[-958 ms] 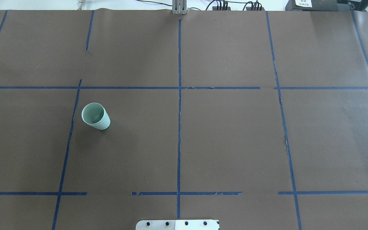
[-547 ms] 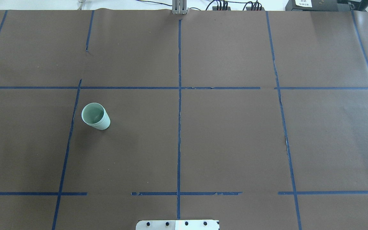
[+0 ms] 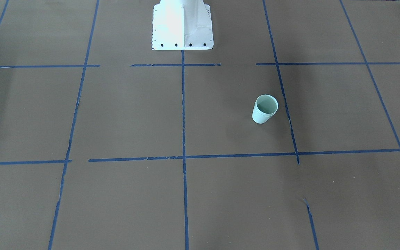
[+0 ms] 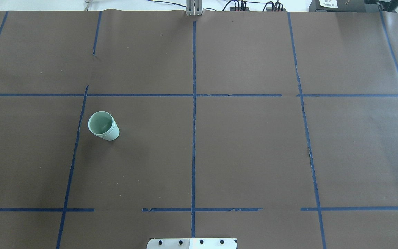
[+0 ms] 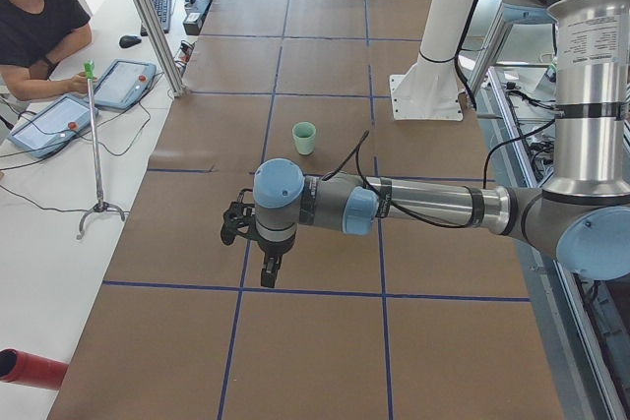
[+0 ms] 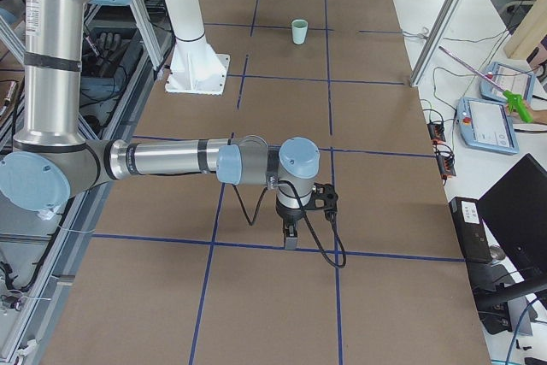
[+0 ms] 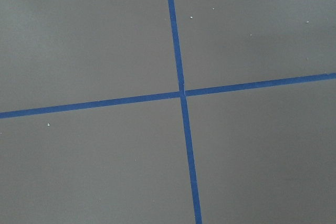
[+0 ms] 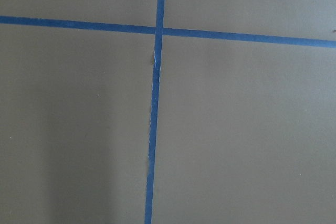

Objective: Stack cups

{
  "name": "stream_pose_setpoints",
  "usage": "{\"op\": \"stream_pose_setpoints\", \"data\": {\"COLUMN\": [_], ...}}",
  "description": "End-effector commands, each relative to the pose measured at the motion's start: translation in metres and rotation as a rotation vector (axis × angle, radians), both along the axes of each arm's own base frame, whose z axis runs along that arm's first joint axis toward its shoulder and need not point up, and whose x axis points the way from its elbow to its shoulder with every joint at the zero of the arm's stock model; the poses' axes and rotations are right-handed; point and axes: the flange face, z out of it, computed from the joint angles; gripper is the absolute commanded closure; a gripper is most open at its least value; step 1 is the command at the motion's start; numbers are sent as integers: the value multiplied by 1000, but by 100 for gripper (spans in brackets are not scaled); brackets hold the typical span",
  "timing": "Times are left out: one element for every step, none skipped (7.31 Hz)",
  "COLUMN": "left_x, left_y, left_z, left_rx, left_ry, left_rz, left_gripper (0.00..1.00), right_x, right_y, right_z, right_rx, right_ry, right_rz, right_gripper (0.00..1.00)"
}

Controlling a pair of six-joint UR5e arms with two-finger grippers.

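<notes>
One pale mint-green cup shape (image 4: 103, 126) stands upright on the brown table cover, left of centre in the overhead view. It also shows in the front-facing view (image 3: 265, 109), the exterior left view (image 5: 304, 138) and the exterior right view (image 6: 298, 32). A second rim line runs just under its top rim, as of one cup nested in another; no separate second cup shows. My left gripper (image 5: 266, 275) hangs over a tape cross well short of the cup. My right gripper (image 6: 291, 239) hangs far from it. I cannot tell whether either is open or shut. The wrist views show only paper and tape.
Blue tape lines (image 4: 193, 138) divide the brown paper into squares. The white robot pedestal (image 3: 182, 27) stands at the robot's table edge. An operator (image 5: 34, 17) sits with tablets (image 5: 118, 84) beyond the table's far side. A thin stand (image 5: 95, 154) is near them.
</notes>
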Motion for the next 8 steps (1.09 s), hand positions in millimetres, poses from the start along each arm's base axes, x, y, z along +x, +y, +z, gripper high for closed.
{"op": "stream_pose_setpoints", "data": {"left_x": [5,7,6,6,6,5,4,4], "left_y": [5,-1,7,6,7,8,9,10], "left_z": [11,5,8,7,12,14,18,30], "left_rx": [-24,-19,-26,-22,-33,-39,-46,-71], "left_ry": [59,83,85,84,85,85,83,84], "left_rz": [11,17,17,18,17,16,13,12], "left_gripper": [0,0,0,0,0,0,0,0], "right_x": [0,0,0,0,0,0,0,0], "right_y": [0,0,0,0,0,0,0,0], "right_z": [0,0,0,0,0,0,0,0], "right_rx": [1,1,1,-1,1,1,1,1], "right_ry": [-1,-1,-1,-1,-1,-1,-1,-1], "right_rz": [0,0,0,0,0,0,0,0], "right_gripper": [0,0,0,0,0,0,0,0]}}
